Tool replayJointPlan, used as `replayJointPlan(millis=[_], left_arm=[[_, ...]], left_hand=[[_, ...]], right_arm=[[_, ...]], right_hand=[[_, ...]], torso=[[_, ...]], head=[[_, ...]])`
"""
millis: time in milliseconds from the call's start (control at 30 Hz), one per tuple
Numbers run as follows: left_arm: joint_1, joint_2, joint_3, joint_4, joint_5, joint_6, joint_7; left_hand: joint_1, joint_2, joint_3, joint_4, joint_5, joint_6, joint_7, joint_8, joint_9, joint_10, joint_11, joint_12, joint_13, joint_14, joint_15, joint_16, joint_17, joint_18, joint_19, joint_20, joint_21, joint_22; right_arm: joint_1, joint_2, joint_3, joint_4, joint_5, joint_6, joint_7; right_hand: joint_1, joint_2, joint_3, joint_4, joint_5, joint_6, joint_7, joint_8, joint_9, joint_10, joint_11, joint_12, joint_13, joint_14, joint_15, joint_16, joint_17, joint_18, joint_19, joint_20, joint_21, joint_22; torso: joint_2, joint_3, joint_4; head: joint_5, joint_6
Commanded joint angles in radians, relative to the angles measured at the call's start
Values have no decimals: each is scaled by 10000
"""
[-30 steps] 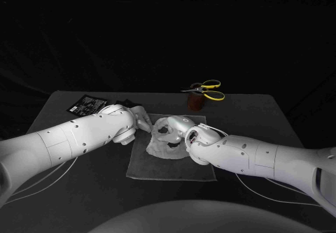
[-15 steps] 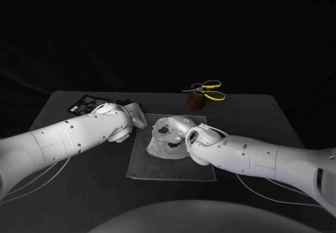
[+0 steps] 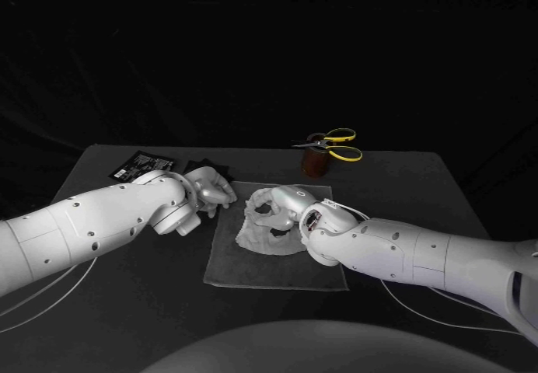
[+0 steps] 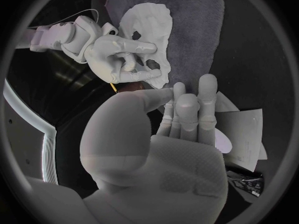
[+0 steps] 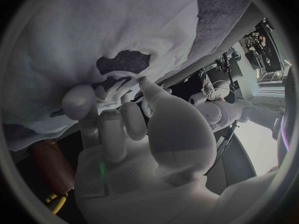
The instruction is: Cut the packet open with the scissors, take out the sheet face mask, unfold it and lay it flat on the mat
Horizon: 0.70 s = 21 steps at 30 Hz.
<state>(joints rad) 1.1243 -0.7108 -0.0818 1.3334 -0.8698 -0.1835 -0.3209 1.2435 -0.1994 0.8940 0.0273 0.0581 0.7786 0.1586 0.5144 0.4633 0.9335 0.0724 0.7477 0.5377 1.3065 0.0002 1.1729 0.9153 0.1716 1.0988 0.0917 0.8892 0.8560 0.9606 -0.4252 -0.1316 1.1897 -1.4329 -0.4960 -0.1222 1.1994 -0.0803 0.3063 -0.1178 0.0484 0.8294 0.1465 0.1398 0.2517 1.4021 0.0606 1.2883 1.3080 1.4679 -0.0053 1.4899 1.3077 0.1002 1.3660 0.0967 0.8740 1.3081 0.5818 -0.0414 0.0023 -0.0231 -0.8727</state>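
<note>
The white sheet face mask [image 3: 260,231] lies partly unfolded and wrinkled on the grey mat [image 3: 274,268]; the left wrist view shows the mask [image 4: 151,22] and the mat [image 4: 193,15] too. My right hand [image 3: 286,203] sits on the mask's upper part, and in the right wrist view its fingertips [image 5: 79,100] pinch a fold of the mask [image 5: 93,30]. My left hand [image 3: 207,187] hovers just left of the mat's far corner, fingers extended and empty [image 4: 187,107]. The yellow-handled scissors [image 3: 332,144] stand in a brown holder [image 3: 314,163].
The black packet [image 3: 144,165] lies at the far left of the table, behind my left arm. Pale packet pieces [image 4: 243,139] lie beside the mat near my left hand. The scissors' holder stands just beyond the mat's far right corner.
My left hand has stayed to the left of the mask, and its fingers have opened out. My right hand has stayed on the mask.
</note>
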Motion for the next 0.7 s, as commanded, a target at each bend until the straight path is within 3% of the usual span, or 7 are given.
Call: replayJointPlan(millis=[33,333,500,700], left_arm=[[-5,-205,4,229,2005,-372,890],[-15,-561,1,484,2292,-307,904],[-17,-626,-2,528,2238,-308,973],[-17,-542,-5,415,1752,-414,1336]], left_hand=[[21,-71,-240,-1,-55,1,52,-32,-156,118,85,-368,-436,17,36,-166,-195,105,94,48,-269,-258],[-109,-290,-639,53,-51,-32,79,-79,-371,211,97,-506,-760,230,57,36,54,44,399,58,-215,-203],[-64,-297,-681,31,-46,-20,78,-75,-408,235,93,-513,-811,263,54,76,93,23,491,59,-143,-133],[79,-227,-720,-22,-53,126,40,-7,-470,198,81,-545,-922,158,50,-21,-65,61,404,53,-355,-344]], right_arm=[[-137,-209,-113,-178,611,-194,286],[-136,-406,-115,118,1859,-1491,2390],[-136,-668,-113,435,2210,-2011,2852],[-123,-1037,-86,850,2460,-2208,3004]], right_hand=[[192,41,8,-92,32,139,60,41,29,-12,40,36,167,665,-41,17,1051,179,-36,-33,-28,995],[209,80,18,-104,33,175,93,47,28,-35,64,11,145,668,-27,24,1068,178,-42,-25,-41,993],[240,136,44,-121,47,235,141,61,29,-33,100,24,155,669,0,26,1074,165,-26,-11,9,1007],[342,236,135,-193,47,303,192,61,17,-30,144,36,158,677,39,40,1100,149,5,19,89,1030]], torso=[[-6,-24,5],[0,-21,-4],[-7,-1,-13],[-10,4,-18]], head=[[6,1],[65,1],[93,1],[131,1]])
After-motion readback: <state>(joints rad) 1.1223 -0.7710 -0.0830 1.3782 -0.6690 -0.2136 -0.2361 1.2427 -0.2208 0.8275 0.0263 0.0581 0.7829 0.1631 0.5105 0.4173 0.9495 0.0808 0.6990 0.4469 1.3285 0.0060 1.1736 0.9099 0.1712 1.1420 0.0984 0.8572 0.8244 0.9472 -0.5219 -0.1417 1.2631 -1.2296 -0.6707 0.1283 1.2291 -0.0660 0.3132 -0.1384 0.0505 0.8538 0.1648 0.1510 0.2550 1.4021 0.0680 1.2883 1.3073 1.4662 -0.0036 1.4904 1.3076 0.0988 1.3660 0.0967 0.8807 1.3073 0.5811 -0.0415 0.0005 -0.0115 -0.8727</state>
